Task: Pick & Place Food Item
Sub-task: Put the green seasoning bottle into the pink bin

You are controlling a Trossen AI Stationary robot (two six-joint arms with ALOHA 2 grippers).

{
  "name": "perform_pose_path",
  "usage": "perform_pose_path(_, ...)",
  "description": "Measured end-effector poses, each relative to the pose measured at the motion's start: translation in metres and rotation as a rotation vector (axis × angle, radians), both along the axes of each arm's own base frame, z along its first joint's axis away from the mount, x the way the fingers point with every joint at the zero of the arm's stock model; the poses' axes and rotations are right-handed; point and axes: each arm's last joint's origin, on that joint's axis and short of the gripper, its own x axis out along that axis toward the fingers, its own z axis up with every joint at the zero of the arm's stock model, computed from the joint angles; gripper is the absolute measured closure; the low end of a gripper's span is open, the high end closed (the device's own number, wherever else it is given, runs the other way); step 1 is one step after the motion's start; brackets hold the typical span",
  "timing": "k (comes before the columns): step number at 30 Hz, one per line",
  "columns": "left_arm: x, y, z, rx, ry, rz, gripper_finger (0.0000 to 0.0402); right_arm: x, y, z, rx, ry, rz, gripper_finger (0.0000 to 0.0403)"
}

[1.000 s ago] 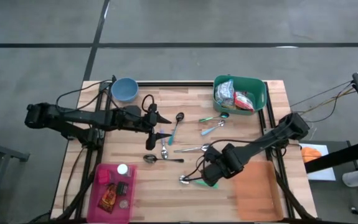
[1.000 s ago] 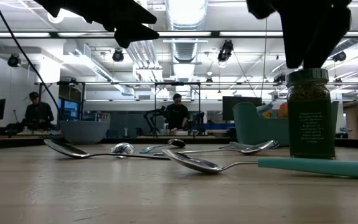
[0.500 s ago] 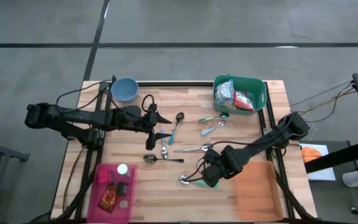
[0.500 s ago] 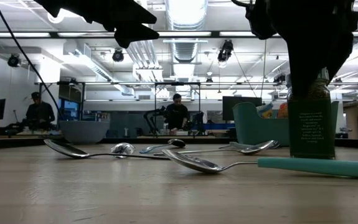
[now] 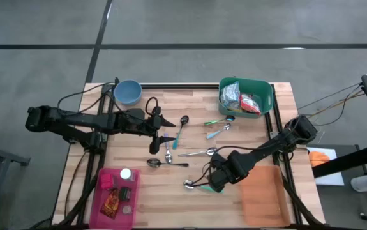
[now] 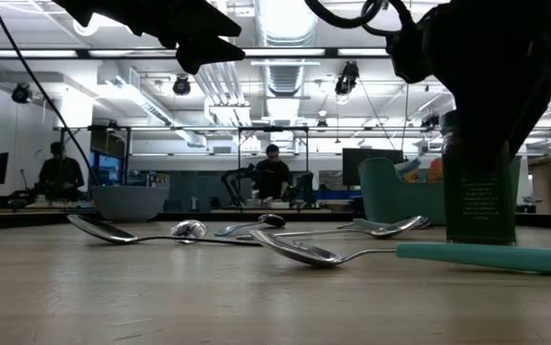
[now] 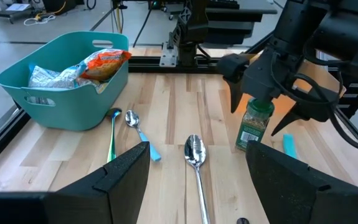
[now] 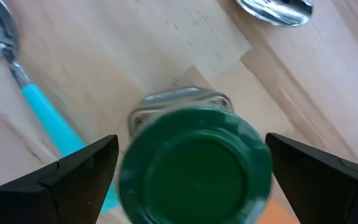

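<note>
A small glass jar (image 7: 254,124) of green-brown spice with a dark green lid (image 8: 196,165) stands upright on its base on the wooden table, right of centre. My right gripper (image 7: 263,102) points down over it, open. One finger (image 8: 82,171) stands on either side of the lid, with a gap on both sides. In the high view the gripper (image 5: 216,181) hides the jar. In the low view the jar (image 6: 479,201) shows below the dark gripper. My left gripper (image 5: 164,130) hangs open above the table's left middle, with nothing between its fingers.
A teal basket (image 5: 267,96) with food packets stands at the far right. A blue bowl (image 5: 127,91) is at the far left, a pink tray (image 5: 104,182) with small items at the near left. Several spoons lie mid-table; one with a teal handle (image 6: 486,257) lies beside the jar.
My right gripper has sunk straight down onto the jar, still open, so that its fingers now flank the lid and upper part. The jar has stayed where it was.
</note>
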Motion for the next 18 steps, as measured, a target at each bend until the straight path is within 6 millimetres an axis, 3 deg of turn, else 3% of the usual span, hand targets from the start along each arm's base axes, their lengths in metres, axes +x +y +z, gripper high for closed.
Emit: perform_pose_path(18,0.0000,0.0000,0.0000,0.000,0.000,0.000,0.0133,0.0071,0.0024,0.0070,-0.002,-0.066,-0.006,0.0003)
